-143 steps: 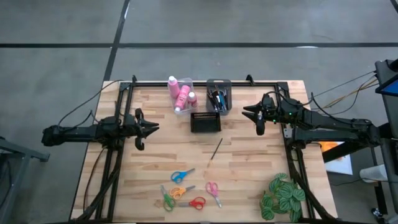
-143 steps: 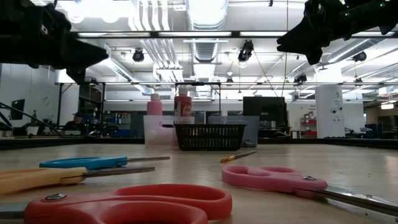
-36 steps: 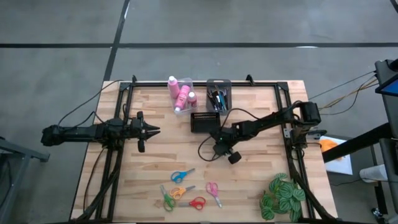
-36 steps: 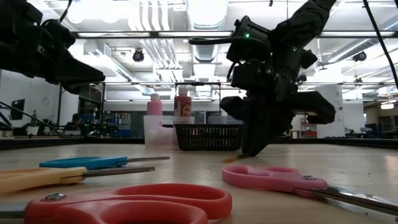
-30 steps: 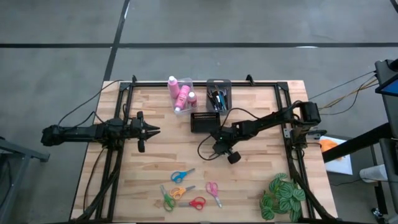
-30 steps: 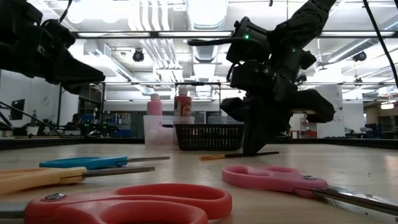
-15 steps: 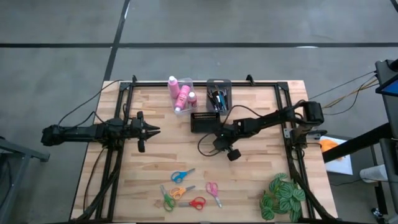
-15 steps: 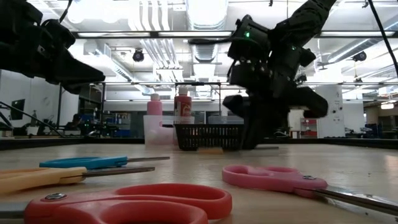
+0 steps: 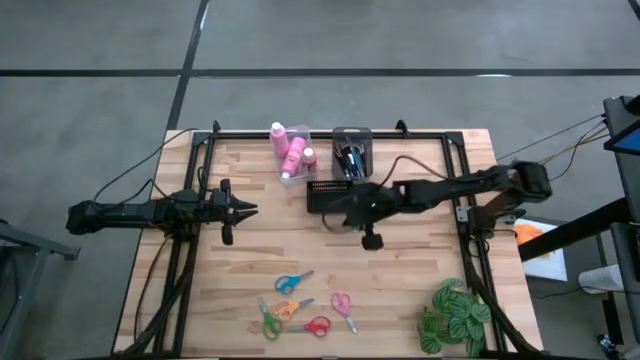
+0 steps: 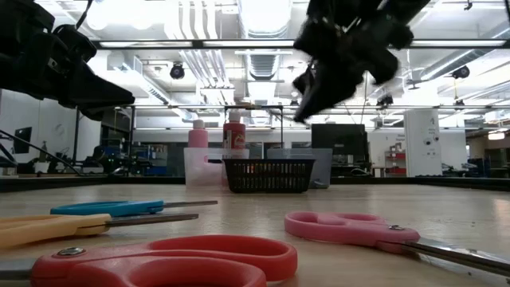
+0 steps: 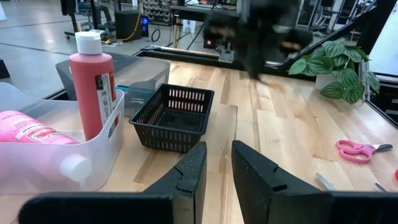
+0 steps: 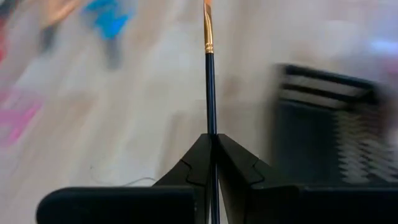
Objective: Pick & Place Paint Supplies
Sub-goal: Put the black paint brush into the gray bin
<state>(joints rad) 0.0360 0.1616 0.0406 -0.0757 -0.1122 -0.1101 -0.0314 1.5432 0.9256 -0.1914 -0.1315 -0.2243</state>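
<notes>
Above table centre, just beside black mesh basket (image 9: 330,196), right gripper (image 12: 212,144) clamps thin paintbrush (image 12: 209,68) by handle. Brush light, stiff, slim; likely to pivot if pinched off-centre, so mid-handle hold suits. Long axis runs straight out from fingers, bristle tip leading. Left gripper (image 11: 215,163) waits at table's left, fingers slightly parted, empty.

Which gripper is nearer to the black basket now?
The right. The right gripper, shut on a brush, hangs beside the black basket. The left gripper waits far off, toward the table's left side.
</notes>
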